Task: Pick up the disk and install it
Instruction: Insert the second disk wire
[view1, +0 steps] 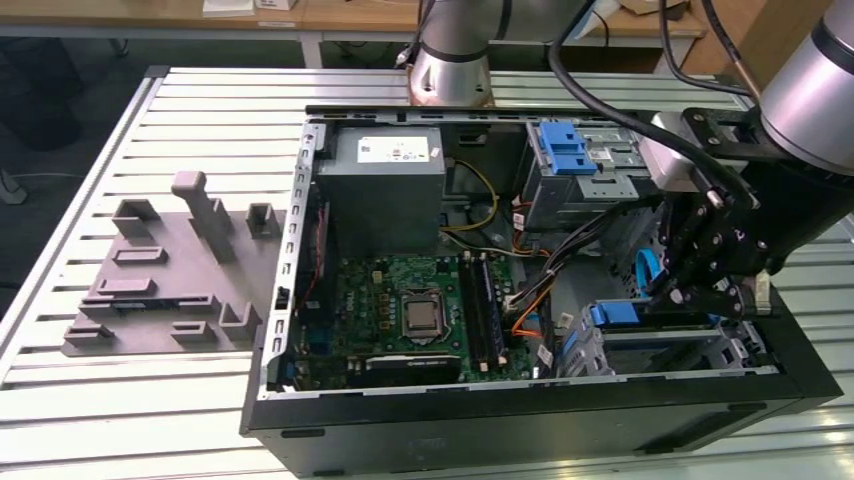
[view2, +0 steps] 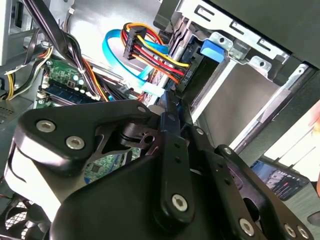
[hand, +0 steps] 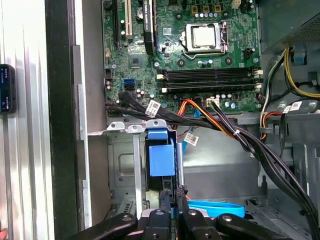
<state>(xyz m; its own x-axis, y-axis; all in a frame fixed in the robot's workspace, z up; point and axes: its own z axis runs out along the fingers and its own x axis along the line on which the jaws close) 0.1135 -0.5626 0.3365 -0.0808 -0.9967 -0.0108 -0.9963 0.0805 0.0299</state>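
The disk (hand: 161, 159) stands on edge in the lower drive bay of the open computer case, its blue carrier bracket facing the motherboard. In the exterior view the disk (view1: 617, 314) sits at the case's near right corner, under the arm. My gripper (hand: 173, 194) is at the disk's rear end with its fingers (hand: 164, 202) drawn together and nothing between them. I cannot tell whether they touch the disk. In the second wrist view my gripper (view2: 170, 107) points at the bay, where the blue carrier tab (view2: 212, 50) and a plugged cable connector (view2: 192, 75) show.
A bundle of black, orange and yellow cables (hand: 210, 120) crosses just above the bay, and a blue flat cable (hand: 215, 207) lies beside my fingers. The motherboard (view1: 407, 310), grey power supply box (view1: 380, 180) and upper bay with blue latch (view1: 566, 150) fill the case. A grey fixture (view1: 160, 280) lies on the table.
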